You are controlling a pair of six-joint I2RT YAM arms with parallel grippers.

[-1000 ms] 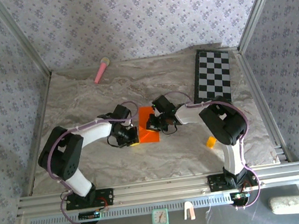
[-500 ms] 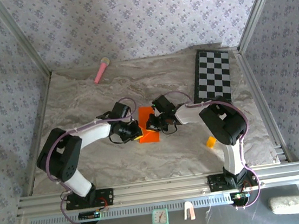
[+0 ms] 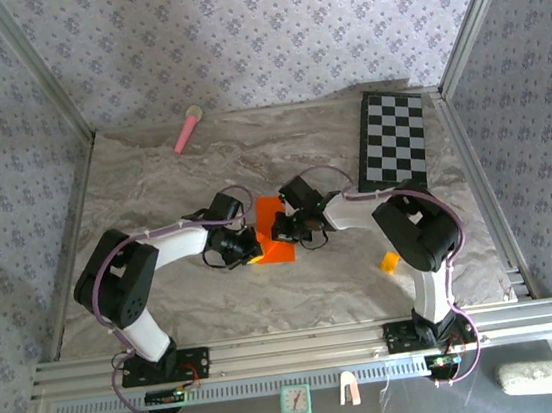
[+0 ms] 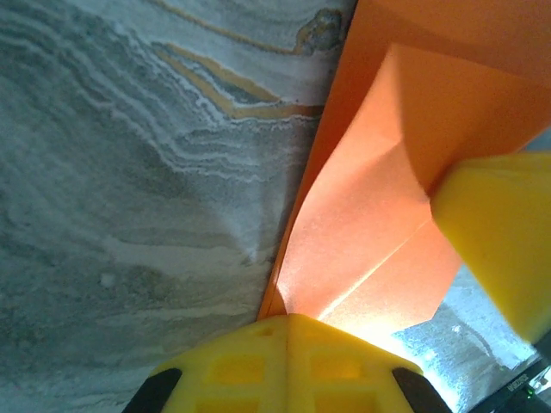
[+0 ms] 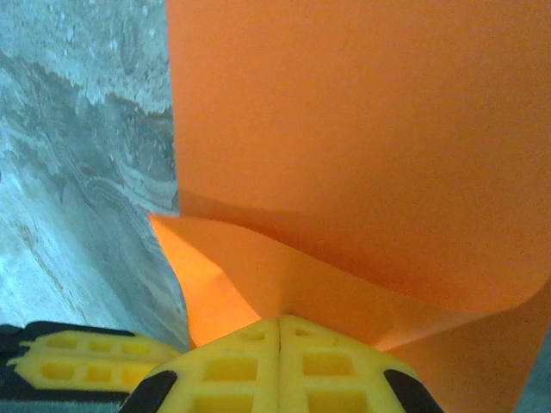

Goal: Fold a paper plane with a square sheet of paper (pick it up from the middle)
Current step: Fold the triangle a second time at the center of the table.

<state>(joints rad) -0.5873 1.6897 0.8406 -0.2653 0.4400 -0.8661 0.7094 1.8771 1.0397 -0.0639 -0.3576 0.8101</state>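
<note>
left gripper (image 3: pixel 245 248) pinched tight on left edge of the square sheet of paper (image 3: pixel 281 251) mid-table, nudged inward since a second ago; right gripper (image 3: pixel 281 231) clamped on its middle, so fold probably underway, already creased.

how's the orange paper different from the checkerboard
The orange paper is plain bright orange; the checkerboard is black-and-white squares. The paper is much smaller than the checkerboard. The paper is creased and folded mid-table; the checkerboard lies unfolded at the far right. Both rest on the marbled table.
</note>
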